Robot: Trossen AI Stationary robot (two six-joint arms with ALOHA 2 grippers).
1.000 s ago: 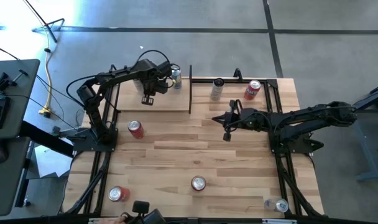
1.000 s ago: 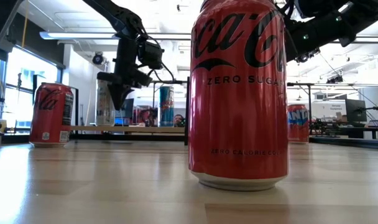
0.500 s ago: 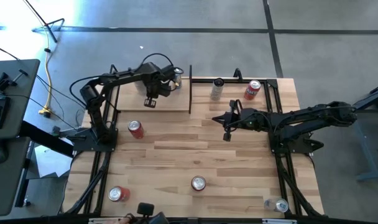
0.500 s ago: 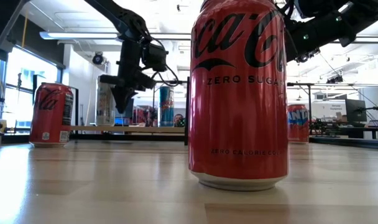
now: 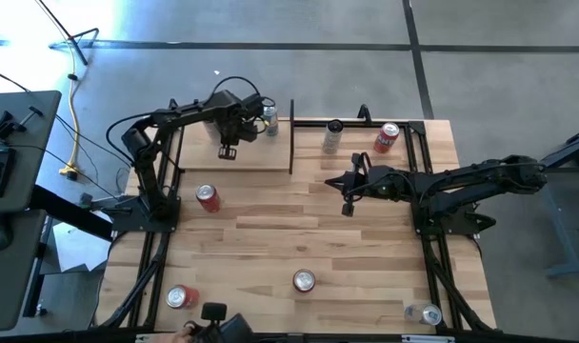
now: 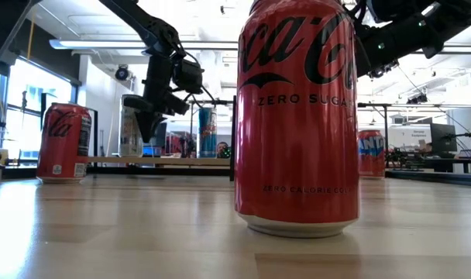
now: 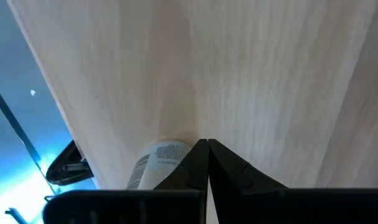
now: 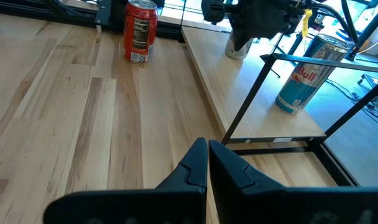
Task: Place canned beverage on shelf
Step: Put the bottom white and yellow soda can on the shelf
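Wooden slats make up the surface [image 5: 299, 238]; at its far left sits the shelf [image 5: 261, 157], carrying a blue-silver can [image 5: 269, 119] by its far right end. Above the shelf hangs the left gripper [image 5: 227, 151], fingers clenched, empty. Mid-surface, the right gripper [image 5: 348, 206] waits, clenched too.

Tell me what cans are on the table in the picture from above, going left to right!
Red can near the front corner → red can beside the left arm → red can at the front middle → silver can at the back → red can at the back → silver can at the front right corner.
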